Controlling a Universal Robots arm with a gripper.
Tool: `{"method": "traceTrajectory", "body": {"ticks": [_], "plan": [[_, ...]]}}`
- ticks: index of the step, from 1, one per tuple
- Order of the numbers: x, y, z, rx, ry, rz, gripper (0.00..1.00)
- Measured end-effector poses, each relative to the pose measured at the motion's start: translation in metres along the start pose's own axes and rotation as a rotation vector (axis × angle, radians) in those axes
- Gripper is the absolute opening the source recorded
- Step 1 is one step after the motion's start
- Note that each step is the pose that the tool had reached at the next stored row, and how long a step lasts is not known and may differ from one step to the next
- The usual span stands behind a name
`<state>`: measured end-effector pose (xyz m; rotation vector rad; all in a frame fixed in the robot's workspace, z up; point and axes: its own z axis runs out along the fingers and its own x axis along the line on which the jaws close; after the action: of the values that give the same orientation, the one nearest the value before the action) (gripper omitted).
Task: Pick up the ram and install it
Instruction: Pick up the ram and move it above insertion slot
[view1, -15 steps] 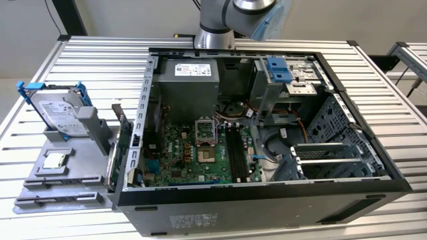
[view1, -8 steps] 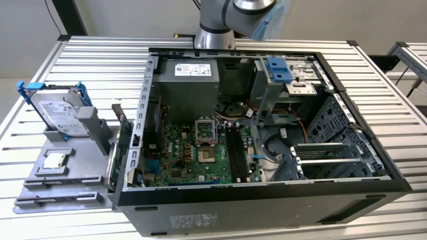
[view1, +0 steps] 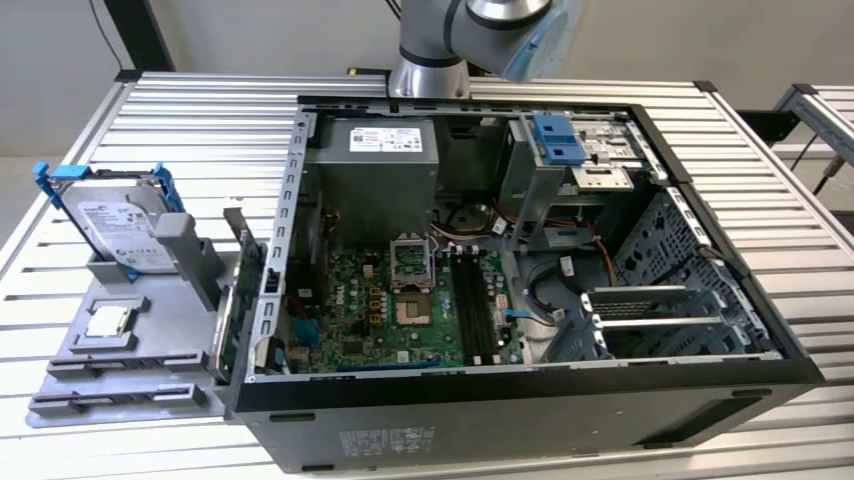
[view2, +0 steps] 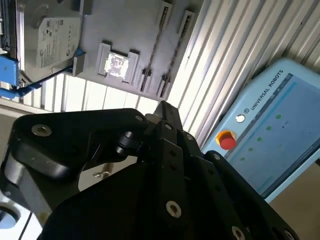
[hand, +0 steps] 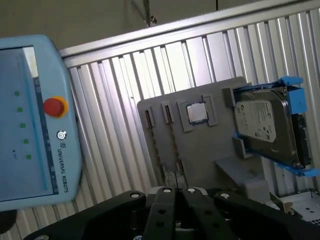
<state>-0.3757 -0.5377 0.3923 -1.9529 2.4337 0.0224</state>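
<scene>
"Exterior view first: where is the ram (view1: 243, 280)?" asks the first technician.

"It reads as the thin dark strips standing on edge in the two long, narrow holders at the front of the grey tray (view1: 147, 352), in front of the processor chip," says the second. "The hard drive (view1: 120, 228) and the processor chip (view1: 107, 320) sit on the same tray. The memory slots (view1: 470, 300) on the motherboard look unfilled, though that is only a judgement."

"And the gripper (hand: 175, 190)?"

"In both wrist views its fingers are drawn together with nothing between them. It hangs high over the slatted table (view1: 200, 110), above the tray and a teach pendant (hand: 30, 120)."

"So which step is this?"

"The pick-up is not begun, by the look of it: the ram is untouched and well apart from the gripper. Taking it calls for parted fingers, set across a strip's two flat faces and brought down squarely, so that neither the tray's holders nor the case wall gets knocked."
</scene>
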Motion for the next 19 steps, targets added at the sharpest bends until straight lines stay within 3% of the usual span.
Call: {"method": "traceTrajectory", "body": {"ticks": [13,19], "plan": [[0.0000,0.0001,0.0008,-0.0054,-0.0012,-0.236,0.00],[0.0000,0.0001,0.0009,-0.0078,-0.0013,-0.326,0.00]]}}
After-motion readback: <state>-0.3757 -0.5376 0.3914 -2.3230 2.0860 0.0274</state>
